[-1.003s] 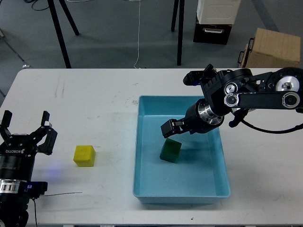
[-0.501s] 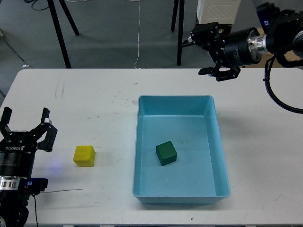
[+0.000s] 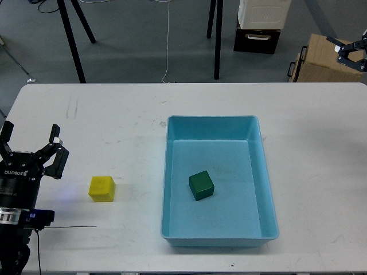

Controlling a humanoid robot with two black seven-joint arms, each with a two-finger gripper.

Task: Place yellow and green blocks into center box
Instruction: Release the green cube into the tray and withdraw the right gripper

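Observation:
A green block (image 3: 202, 185) lies inside the light blue box (image 3: 264, 172) at the table's middle, free of any gripper. A yellow block (image 3: 102, 188) sits on the white table to the left of the box. My left gripper (image 3: 31, 149) is open and empty at the left edge, left of the yellow block. My right gripper (image 3: 351, 50) shows only at the far upper right edge of the view, open and empty, well away from the box.
Black tripod legs (image 3: 71, 34) and a pole (image 3: 218, 40) stand on the floor behind the table. A cardboard box (image 3: 321, 60) and a white-and-black case (image 3: 261, 26) sit on the floor at the back right.
My right gripper let go of the green block in the box, rose, and swung away to the upper right edge. The block settled flat. The left gripper has barely moved.

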